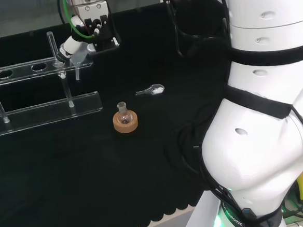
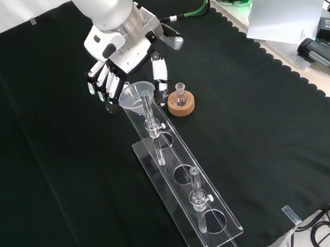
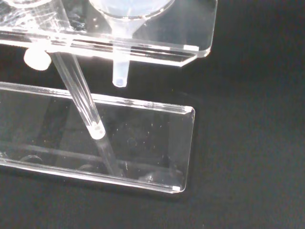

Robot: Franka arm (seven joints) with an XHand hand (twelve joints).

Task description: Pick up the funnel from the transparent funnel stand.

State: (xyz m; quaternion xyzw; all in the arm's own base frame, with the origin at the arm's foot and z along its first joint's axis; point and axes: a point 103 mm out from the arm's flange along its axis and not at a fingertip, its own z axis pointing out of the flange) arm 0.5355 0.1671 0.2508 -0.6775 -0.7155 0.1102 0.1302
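Your hand [image 2: 121, 62] sits at the far end of the transparent funnel stand [image 2: 185, 188] in the front view. Its fingers [image 2: 102, 83] hang spread to the left of the funnel [image 2: 137, 96] and its thumb [image 2: 160, 74] to the right, so the rim lies between them. You cannot tell whether they touch it. The funnel is seated in the stand's end hole, its spout [image 3: 120, 75] poking below the upper plate. Just right of the stand, a small flask [image 2: 180, 95] rests on a cork ring [image 2: 182, 106].
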